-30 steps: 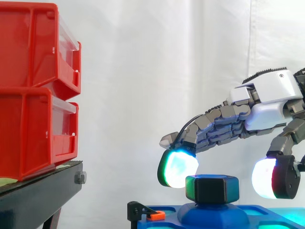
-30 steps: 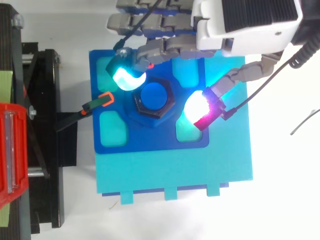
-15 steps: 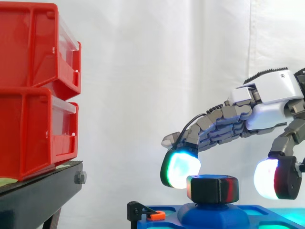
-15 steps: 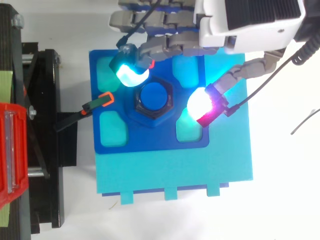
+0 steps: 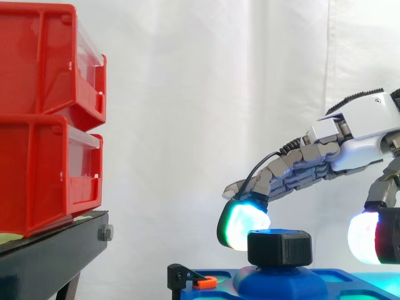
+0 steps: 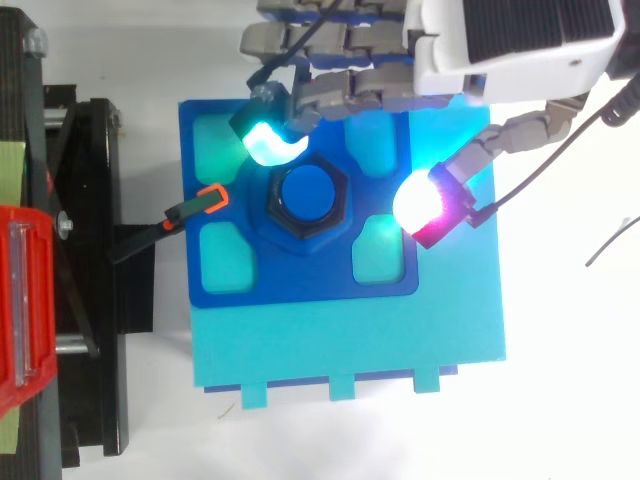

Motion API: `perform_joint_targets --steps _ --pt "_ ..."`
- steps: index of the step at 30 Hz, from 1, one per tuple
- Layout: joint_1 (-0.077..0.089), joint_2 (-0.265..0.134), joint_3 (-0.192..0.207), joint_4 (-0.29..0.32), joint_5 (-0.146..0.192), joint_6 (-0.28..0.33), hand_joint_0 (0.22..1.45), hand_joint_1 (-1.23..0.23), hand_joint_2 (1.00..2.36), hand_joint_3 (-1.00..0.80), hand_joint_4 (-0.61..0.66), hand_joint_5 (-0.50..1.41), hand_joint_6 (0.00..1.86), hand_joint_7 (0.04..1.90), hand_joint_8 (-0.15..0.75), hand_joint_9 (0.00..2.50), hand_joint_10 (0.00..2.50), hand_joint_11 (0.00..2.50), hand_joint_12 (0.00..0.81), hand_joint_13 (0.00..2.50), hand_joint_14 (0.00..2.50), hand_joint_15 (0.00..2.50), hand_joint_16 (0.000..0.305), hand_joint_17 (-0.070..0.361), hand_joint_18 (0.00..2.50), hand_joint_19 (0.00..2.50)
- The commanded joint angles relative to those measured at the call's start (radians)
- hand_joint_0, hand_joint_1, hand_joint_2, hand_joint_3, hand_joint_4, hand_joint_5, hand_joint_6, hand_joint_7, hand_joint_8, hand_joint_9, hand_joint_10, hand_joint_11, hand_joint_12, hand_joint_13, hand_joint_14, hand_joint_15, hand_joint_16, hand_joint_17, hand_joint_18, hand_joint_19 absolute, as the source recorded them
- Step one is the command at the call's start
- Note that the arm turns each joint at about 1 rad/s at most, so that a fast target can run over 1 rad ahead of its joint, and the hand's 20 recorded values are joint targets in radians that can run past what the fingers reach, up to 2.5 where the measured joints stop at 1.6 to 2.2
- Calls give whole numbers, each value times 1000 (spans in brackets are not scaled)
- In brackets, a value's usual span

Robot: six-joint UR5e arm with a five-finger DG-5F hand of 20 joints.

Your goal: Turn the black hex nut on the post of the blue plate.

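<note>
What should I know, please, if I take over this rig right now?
Hand: open, hovering over the blue plate, holding nothing.
Black hex nut: on the post, mid-plate, between a finger pad and the thumb pad; thumb pad clear of it.
Done: hand is in place around the nut.
Left: close on the nut and turn it.
</note>
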Motion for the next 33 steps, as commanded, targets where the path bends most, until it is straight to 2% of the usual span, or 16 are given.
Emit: perform_joint_targets --steps 1,11,25,33 --pt "0 9 0 -3 1 -7 488 -792 1000 -500 122 -287 502 691 139 0 0 0 295 0 0 0 40 90 0 54" --pt "0 23 1 -23 4 -33 489 -787 1000 -500 121 -288 502 688 138 0 0 0 294 0 0 0 40 90 1 64" --pt "1 29 0 -34 6 -35 492 -787 1000 -500 122 -288 502 690 139 0 0 0 290 0 0 0 40 89 8 65" --pt "6 43 0 -69 18 -50 492 -786 1000 -500 122 -288 502 692 138 0 0 0 290 0 0 0 39 89 11 74"
